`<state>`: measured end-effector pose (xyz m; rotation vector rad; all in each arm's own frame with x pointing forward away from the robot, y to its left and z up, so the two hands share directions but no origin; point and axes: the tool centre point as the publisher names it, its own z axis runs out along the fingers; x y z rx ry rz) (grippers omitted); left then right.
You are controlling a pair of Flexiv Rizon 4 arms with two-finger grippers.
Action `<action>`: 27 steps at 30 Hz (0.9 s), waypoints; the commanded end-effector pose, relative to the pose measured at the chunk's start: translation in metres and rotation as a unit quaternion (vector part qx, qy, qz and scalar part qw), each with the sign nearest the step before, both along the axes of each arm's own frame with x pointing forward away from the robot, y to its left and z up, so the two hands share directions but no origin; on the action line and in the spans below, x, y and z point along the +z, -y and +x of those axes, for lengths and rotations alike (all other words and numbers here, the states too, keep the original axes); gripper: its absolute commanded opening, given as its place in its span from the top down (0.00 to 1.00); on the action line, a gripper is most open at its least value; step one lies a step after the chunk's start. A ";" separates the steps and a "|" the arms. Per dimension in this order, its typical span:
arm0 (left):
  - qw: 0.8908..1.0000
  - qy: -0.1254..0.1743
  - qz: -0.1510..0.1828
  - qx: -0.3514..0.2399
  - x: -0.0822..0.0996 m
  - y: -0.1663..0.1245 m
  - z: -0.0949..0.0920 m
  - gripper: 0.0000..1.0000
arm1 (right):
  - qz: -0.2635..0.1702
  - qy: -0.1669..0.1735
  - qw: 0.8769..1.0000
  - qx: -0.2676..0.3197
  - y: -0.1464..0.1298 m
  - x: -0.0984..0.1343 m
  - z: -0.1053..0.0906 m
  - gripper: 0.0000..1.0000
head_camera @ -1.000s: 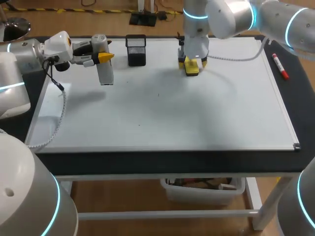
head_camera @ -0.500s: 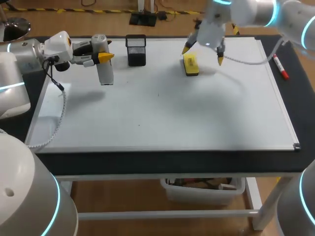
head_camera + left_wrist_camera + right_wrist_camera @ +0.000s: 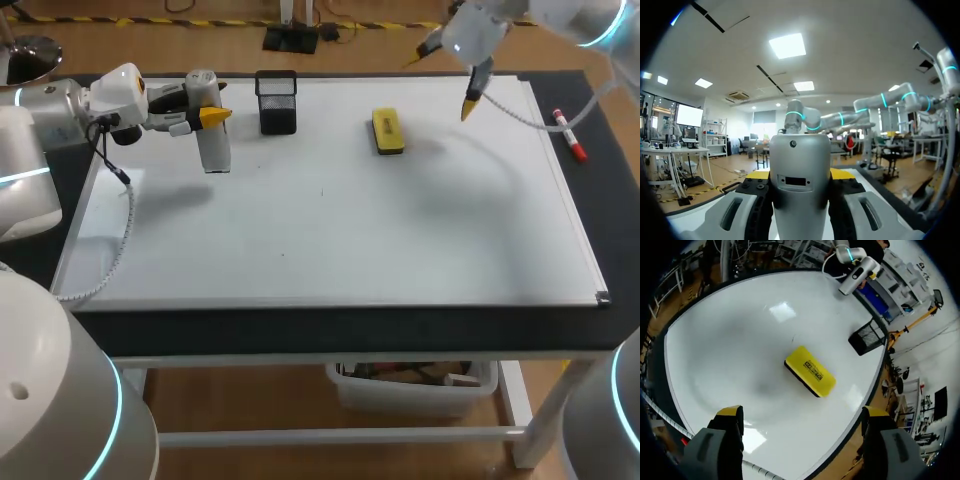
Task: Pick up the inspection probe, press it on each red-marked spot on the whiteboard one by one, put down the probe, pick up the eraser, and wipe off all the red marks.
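Note:
The whiteboard (image 3: 330,230) covers most of the table and looks plain white apart from a few tiny dark specks. A yellow eraser (image 3: 388,131) lies flat on its far part, by itself. My right gripper (image 3: 447,78) hangs open above the board, to the right of the eraser and apart from it. In the right wrist view the eraser (image 3: 810,371) lies ahead of that gripper (image 3: 802,412), well below it. My left gripper (image 3: 205,112) is at the board's far left, shut on the grey inspection probe (image 3: 213,148), held off the surface. The left wrist view shows the probe (image 3: 800,185) between the fingers.
A black mesh pen holder (image 3: 277,102) stands at the board's far edge, between the probe and the eraser. A red marker (image 3: 568,135) lies on the black tabletop to the right of the board's frame. The same pen holder (image 3: 867,337) shows beyond the eraser.
My right gripper let go of the eraser, opened wide, and rose up and to the right. The eraser stays on the board. The left arm and probe have not moved.

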<state>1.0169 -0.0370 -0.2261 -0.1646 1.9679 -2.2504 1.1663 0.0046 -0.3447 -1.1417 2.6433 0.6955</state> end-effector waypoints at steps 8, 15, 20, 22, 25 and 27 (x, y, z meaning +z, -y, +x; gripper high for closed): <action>1.000 0.001 -0.001 0.000 0.000 0.000 0.000 1.00 | 0.149 -0.078 0.963 -0.212 0.014 0.024 0.007 0.00; 1.000 0.001 -0.001 0.000 0.000 0.000 0.000 1.00 | 0.135 -0.089 0.961 -0.222 0.016 0.026 0.005 0.00; 1.000 0.001 -0.001 0.000 0.000 0.000 0.000 1.00 | 0.135 -0.089 0.961 -0.222 0.016 0.026 0.005 0.00; 1.000 0.006 0.001 -0.003 0.004 0.000 0.003 1.00 | 0.135 -0.089 0.961 -0.222 0.016 0.026 0.005 0.00; 1.000 0.015 0.006 -0.015 0.016 0.001 0.015 1.00 | 0.135 -0.089 0.961 -0.222 0.016 0.026 0.005 0.00; 0.999 0.022 0.010 -0.027 0.025 0.003 0.025 1.00 | 0.135 -0.089 0.961 -0.222 0.016 0.026 0.005 0.00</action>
